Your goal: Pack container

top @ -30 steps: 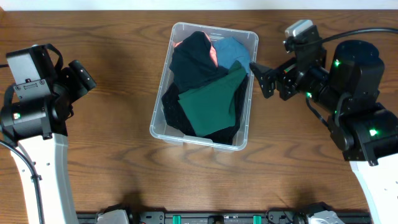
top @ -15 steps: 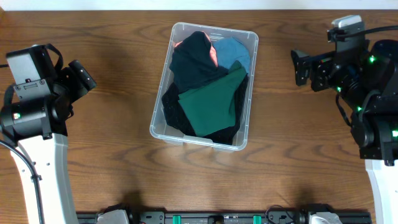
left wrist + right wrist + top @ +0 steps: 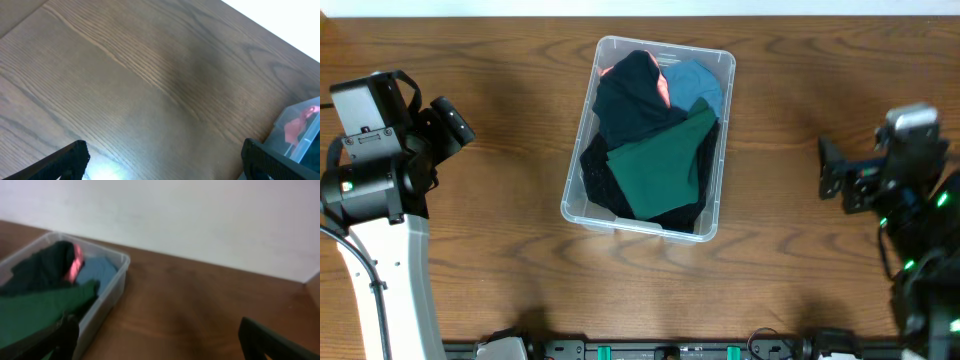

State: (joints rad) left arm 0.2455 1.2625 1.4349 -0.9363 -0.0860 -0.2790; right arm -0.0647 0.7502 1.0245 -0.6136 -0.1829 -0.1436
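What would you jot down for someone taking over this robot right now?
The left gripper is open and empty, over the table left of the container.
The right gripper is open and empty, to the container's right, apart from it.
The container sits mid-table, open-topped.
Done: clothes (dark, green and blue) are piled inside.
Left: nothing more to pack shows in these views; confirm before ending.
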